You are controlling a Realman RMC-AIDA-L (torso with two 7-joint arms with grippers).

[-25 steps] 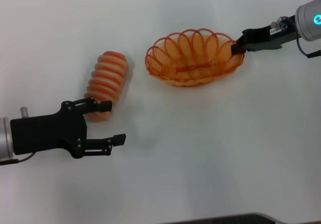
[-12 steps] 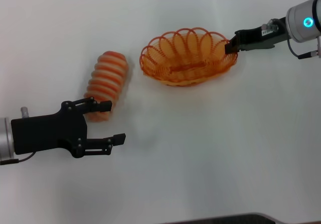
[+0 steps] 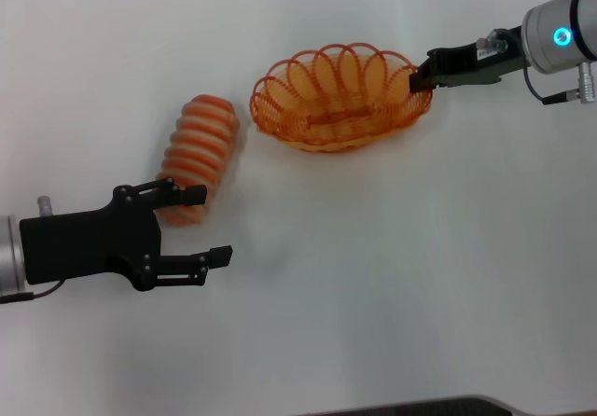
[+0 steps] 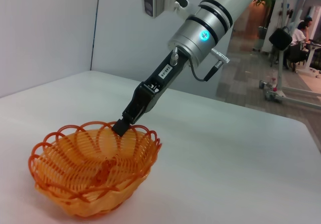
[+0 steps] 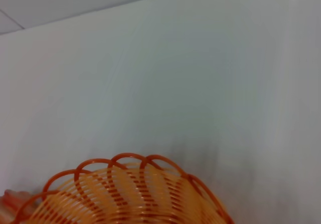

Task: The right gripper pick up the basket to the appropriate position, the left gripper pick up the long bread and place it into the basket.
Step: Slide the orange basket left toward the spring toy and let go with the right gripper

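Two arms | short all-black right gripper point(image 3: 417, 81) pinches scalloped orange wire basket point(image 3: 338, 99) at its right rim | silver-cuffed left gripper point(image 3: 201, 226) spread, upper finger at ridged tan-orange long bread point(image 3: 198, 159), near end; loaf runs away from claw, basket just beyond.

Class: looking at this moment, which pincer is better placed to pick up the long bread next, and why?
Left. The left pincer is open beside the long bread; the right pincer grips the basket rim.

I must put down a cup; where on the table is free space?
Free: the white table in front of the basket, to the right of the open left gripper. Crowded: the narrow gap between long bread and basket, and the basket's right rim, clamped by the right gripper.
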